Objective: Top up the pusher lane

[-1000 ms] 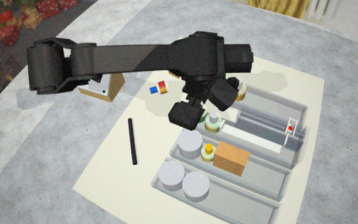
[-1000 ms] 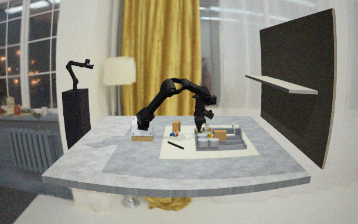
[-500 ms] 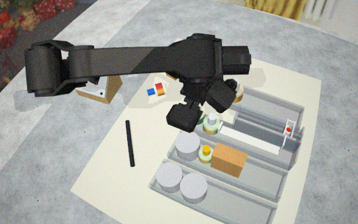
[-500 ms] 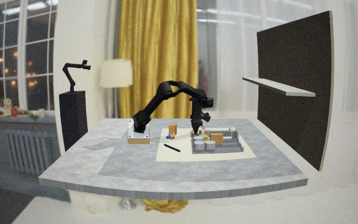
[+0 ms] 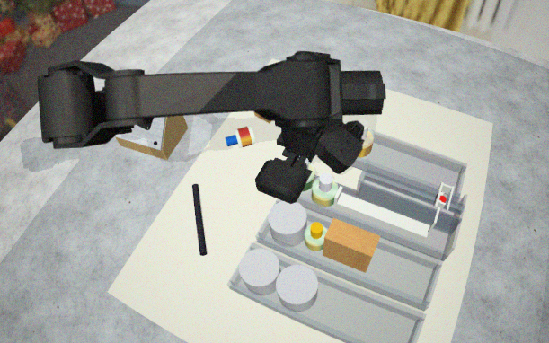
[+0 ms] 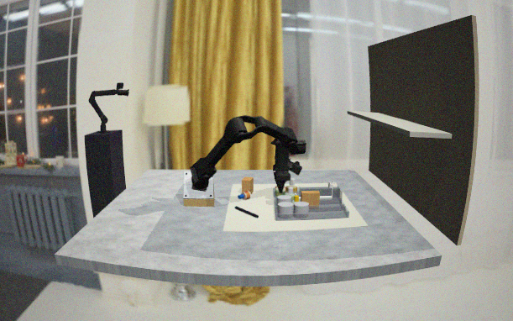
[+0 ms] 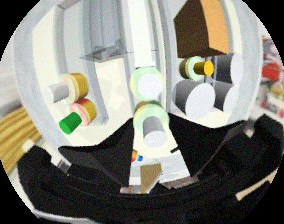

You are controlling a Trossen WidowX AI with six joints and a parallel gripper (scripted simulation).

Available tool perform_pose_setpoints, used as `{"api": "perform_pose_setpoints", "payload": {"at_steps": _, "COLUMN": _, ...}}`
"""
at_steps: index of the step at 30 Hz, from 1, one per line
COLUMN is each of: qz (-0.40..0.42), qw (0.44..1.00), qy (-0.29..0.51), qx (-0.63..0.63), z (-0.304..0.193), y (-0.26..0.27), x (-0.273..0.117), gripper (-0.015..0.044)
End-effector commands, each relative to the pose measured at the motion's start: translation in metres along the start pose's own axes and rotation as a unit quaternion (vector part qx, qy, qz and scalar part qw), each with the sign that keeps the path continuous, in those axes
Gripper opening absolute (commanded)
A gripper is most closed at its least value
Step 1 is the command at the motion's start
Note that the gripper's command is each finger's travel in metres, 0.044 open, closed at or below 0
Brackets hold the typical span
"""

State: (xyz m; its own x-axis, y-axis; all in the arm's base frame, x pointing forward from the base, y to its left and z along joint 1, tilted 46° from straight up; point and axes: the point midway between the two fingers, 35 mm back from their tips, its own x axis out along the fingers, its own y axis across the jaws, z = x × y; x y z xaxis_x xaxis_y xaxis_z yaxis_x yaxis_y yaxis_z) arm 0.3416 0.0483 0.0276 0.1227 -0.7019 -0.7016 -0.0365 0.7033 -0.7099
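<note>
Gray stone covers the tabletop (image 5: pixel 149 251) (image 6: pixel 240 248). Partly open, the pincer (image 5: pixel 295 172) (image 6: pixel 281 189) (image 7: pixel 150 117) grips a green jar (image 5: pixel 309 177) (image 7: pixel 152 117) at the lane's left end, left of its twin (image 5: pixel 324 192) (image 7: pixel 147 84).

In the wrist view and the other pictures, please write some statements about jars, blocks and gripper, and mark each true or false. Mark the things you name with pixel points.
1. The gripper (image 5: pixel 304 157) (image 7: pixel 150 117) is shut on a jar with a pale cap (image 7: pixel 155 131). True.
2. The jar with the yellow cap (image 5: pixel 315 238) (image 7: pixel 197 68) is in the pusher's lane. False: it stands in the neighbouring lane, beside the orange-brown block (image 5: pixel 351 245) (image 6: pixel 311 197) (image 7: pixel 205 30).
3. The black rod (image 5: pixel 199 220) (image 6: pixel 246 212) lies outside the lanes. True.
4. The jar with the blue cap (image 5: pixel 244 136) (image 6: pixel 246 195) stands upright. False: it lies on its side.
</note>
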Motion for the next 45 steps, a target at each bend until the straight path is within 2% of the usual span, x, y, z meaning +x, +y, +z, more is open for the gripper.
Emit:
{"api": "perform_pose_setpoints", "payload": {"at_steps": 1, "qz": -0.002, "qw": 1.0, "qy": -0.014, "qx": 0.009, "z": 0.0092, "y": -0.0022, "x": -0.0031, "gripper": 0.0}}
{"api": "perform_pose_setpoints", "payload": {"at_steps": 45, "qz": -0.002, "qw": 1.0, "qy": -0.014, "qx": 0.009, "z": 0.0136, "y": -0.0023, "x": 0.0005, "gripper": 0.0}}
